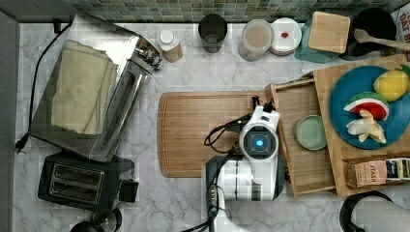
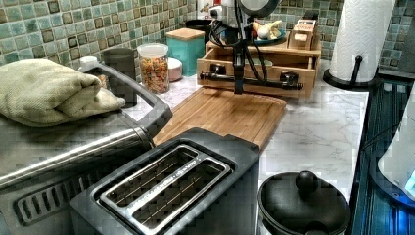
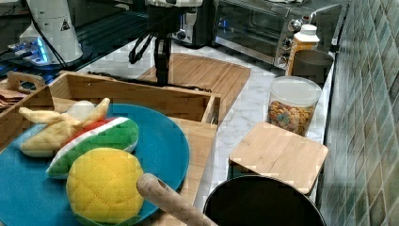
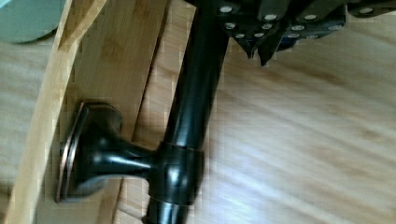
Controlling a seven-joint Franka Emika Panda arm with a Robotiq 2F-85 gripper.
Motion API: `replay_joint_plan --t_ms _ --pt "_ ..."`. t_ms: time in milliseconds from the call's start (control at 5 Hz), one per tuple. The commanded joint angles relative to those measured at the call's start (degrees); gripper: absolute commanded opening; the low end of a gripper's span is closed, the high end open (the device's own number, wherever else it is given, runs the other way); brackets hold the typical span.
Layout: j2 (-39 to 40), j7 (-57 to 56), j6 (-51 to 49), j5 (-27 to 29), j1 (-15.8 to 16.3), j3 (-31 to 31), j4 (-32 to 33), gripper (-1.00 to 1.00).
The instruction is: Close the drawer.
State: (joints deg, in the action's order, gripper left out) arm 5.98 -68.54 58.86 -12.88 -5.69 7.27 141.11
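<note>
Bamboo is what you see first in the top view: the drawer [image 1: 303, 159] stands pulled out from under the wooden top board [image 1: 325, 79] toward the cutting board [image 1: 193, 135], with a pale green dish [image 1: 310, 132] lying inside it. A blue plate [image 1: 345, 87] with toy fruit sits on that top board. Your arm covers the drawer's front edge, so the fingers are mostly masked there. A toaster oven [image 1: 104, 82] sits at the top view's left on the marble desk [image 1: 193, 203].

In the left view, you find the black bar handle [image 2: 254, 81] running across the drawer's front, and the end effector [image 2: 239, 84] hangs upright at its middle, fingers reaching down across the bar above the cutting board. A cereal jar [image 2: 153, 67] stands near the tiles.

In the right view, you look over the plate into the open drawer [image 3: 131, 96]; the end effector [image 3: 162, 70] stands just beyond its front wall.

In the wrist view, the handle [image 4: 196, 93] runs under the fingertips [image 4: 254, 44], its mount [image 4: 88, 149] fixed to the drawer front. The fingers are closed and do not clamp the bar.
</note>
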Motion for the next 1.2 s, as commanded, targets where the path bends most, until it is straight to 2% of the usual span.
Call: replay_joint_plan --t_ms 200,400,800,1200 --pt "9.32 -8.95 -5.34 3.31 -11.51 8.87 -20.36 -1.00" --pt "10.18 -10.34 -4.67 4.05 -12.46 9.87 -22.44 -1.00" --pt "8.81 -11.58 -1.40 6.07 -13.69 10.09 -21.56 -1.00" --pt "8.82 -11.66 -1.39 6.17 -13.48 10.30 -21.57 -1.00"
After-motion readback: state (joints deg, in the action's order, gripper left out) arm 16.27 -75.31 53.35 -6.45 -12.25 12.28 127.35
